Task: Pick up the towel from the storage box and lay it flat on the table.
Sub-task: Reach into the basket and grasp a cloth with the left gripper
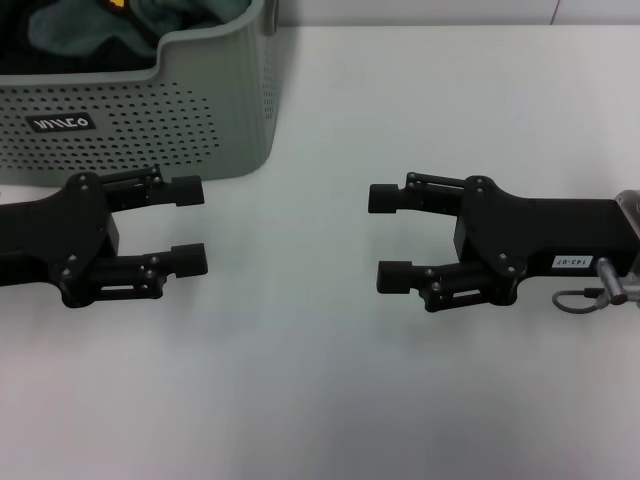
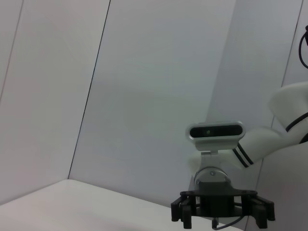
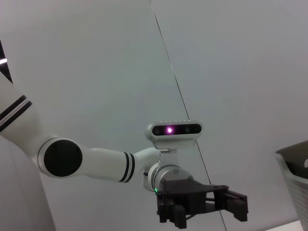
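The storage box, a pale grey-green perforated basket with a black label, stands at the table's far left. Inside it the towel lies bunched, dark grey-green with a sliver of yellow at the top edge of the head view. My left gripper hovers open over the table, just in front of the box. Facing it from the right, my right gripper is open too. Neither holds anything. The left wrist view shows the right gripper farther off, and the right wrist view shows the left gripper.
Black fabric lies in the box beside the towel. The box rim shows at the edge of the right wrist view. White tabletop stretches between and in front of the two grippers.
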You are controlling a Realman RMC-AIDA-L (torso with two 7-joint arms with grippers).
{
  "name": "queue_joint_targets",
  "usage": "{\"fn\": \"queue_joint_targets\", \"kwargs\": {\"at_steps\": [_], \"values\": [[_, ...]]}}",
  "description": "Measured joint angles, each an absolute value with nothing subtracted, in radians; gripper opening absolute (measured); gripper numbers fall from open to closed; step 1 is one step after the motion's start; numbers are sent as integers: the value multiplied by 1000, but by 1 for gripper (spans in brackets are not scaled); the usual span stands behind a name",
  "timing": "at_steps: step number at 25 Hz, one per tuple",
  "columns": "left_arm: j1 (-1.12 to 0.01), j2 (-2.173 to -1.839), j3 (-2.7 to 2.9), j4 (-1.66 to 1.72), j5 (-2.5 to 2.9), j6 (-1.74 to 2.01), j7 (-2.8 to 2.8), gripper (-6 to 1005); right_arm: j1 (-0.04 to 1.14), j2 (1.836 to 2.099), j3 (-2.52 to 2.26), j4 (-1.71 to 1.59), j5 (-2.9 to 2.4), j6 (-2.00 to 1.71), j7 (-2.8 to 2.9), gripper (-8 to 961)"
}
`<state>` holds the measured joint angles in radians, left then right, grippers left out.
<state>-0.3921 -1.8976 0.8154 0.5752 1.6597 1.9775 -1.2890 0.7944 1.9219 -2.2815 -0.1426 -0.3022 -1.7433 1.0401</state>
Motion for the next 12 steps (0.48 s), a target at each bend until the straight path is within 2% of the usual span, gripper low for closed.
{"fn": "queue_joint_targets", "kwargs": {"at_steps": [12], "values": [[-398,-1898,811,576,1657,1975,-1289,763,785,1929,-2275,-143,-294,-1716,1032,872]]}}
